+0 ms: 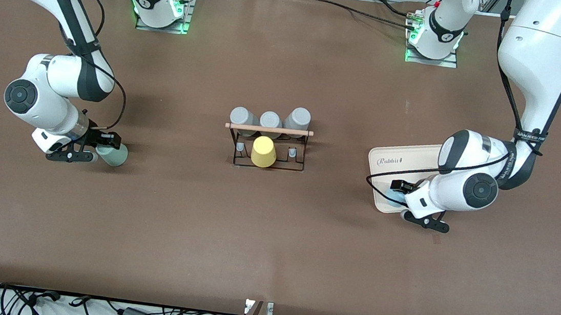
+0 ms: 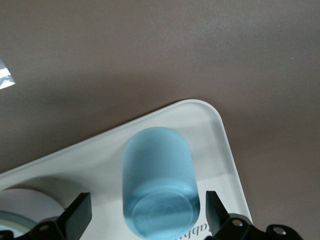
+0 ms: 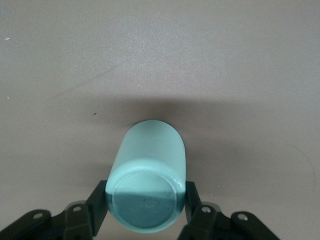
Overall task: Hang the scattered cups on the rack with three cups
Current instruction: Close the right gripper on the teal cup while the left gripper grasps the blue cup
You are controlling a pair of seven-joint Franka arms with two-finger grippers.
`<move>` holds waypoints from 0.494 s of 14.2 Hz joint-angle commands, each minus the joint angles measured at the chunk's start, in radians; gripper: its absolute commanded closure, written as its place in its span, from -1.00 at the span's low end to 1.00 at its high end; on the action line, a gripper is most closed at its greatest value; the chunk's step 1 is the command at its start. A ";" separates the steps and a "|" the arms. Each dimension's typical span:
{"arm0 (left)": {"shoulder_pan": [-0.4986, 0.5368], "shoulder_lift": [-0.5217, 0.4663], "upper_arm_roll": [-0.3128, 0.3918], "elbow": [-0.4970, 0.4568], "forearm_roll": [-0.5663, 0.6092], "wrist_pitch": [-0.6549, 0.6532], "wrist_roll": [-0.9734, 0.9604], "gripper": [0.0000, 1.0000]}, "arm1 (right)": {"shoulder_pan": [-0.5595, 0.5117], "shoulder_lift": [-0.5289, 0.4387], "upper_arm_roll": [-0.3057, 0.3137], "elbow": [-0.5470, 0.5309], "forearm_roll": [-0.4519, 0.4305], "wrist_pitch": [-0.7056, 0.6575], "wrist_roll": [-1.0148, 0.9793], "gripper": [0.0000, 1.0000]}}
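The pale mint green cup (image 1: pixel 115 155) stands upside down on the table toward the right arm's end. My right gripper (image 1: pixel 101 150) is shut on it, with a finger pressed to each side in the right wrist view (image 3: pixel 146 202), where the cup (image 3: pixel 150 160) shows bottom first. The light blue cup (image 2: pixel 159 175) stands upside down on the beige tray (image 2: pixel 220 145). My left gripper (image 2: pixel 147 212) is open around it with a gap on each side. In the front view the left gripper (image 1: pixel 401 190) mostly hides this cup (image 1: pixel 393 195). The rack (image 1: pixel 269 129) stands mid-table.
The rack carries three grey cups (image 1: pixel 270 120) along its wooden rod and a yellow cup (image 1: pixel 263 152) on a peg on its side nearer the camera. The beige tray (image 1: pixel 403 161) lies toward the left arm's end of the table.
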 commanded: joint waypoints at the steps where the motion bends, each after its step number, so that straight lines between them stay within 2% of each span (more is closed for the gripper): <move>1: -0.010 -0.003 -0.004 -0.015 0.018 0.021 -0.007 -1.00 | -0.004 -0.005 0.009 0.010 -0.009 -0.001 -0.017 0.12; 2: -0.012 -0.004 -0.004 -0.026 0.018 0.033 -0.007 -0.81 | 0.000 -0.008 0.011 0.016 -0.009 -0.008 -0.012 0.17; 3: -0.010 -0.007 -0.004 -0.030 0.020 0.035 -0.007 -0.22 | 0.003 -0.011 0.012 0.027 -0.009 -0.025 -0.009 0.19; 4: -0.015 -0.010 -0.004 -0.027 0.020 0.032 -0.007 0.51 | 0.005 -0.013 0.014 0.040 -0.009 -0.041 -0.011 0.23; 5: -0.016 -0.012 -0.004 -0.021 0.020 0.026 -0.006 0.93 | 0.005 -0.013 0.014 0.057 -0.009 -0.065 -0.012 0.24; 7: -0.012 -0.015 -0.004 -0.015 0.023 0.021 0.022 0.99 | 0.005 -0.014 0.015 0.096 -0.009 -0.114 -0.012 0.25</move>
